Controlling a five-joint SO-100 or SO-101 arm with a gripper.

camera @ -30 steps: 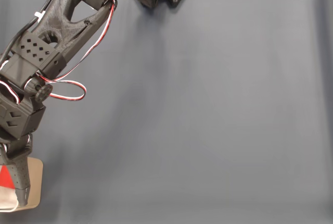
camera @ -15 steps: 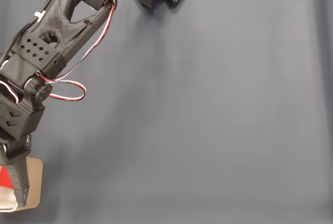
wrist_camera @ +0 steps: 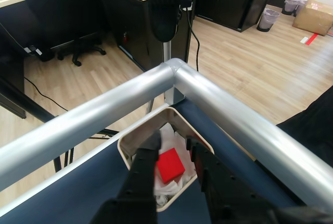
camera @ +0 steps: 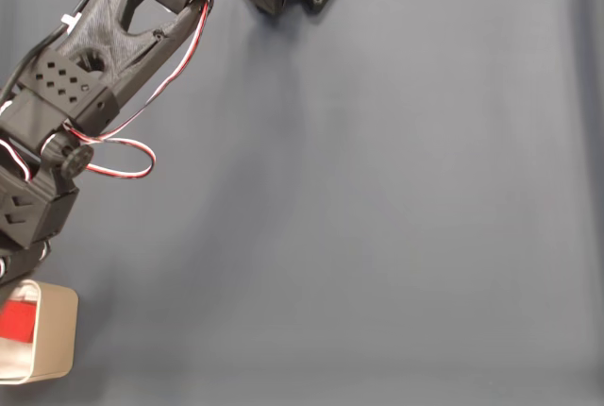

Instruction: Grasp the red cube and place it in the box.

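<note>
The red cube (camera: 17,321) lies inside the beige box (camera: 58,335) at the bottom left corner of the mat in the fixed view. In the wrist view the red cube (wrist_camera: 170,165) rests on crumpled white lining inside the box (wrist_camera: 136,136). My gripper (wrist_camera: 173,140) hovers above it, open, its two black fingers apart on either side of the cube's image and not touching it. The black arm (camera: 94,66) stretches from the top centre down to the left edge, and its lower end stops just above the box.
A dark blue-grey mat (camera: 377,217) covers the table. A metal frame rail (wrist_camera: 218,104) runs around the table corner just beyond the box. Past it are a wooden floor and an office chair (wrist_camera: 52,5).
The arm has lifted and drawn back from the box. The finger that covered part of the box is gone, and the red cube stays inside, uncovered.
</note>
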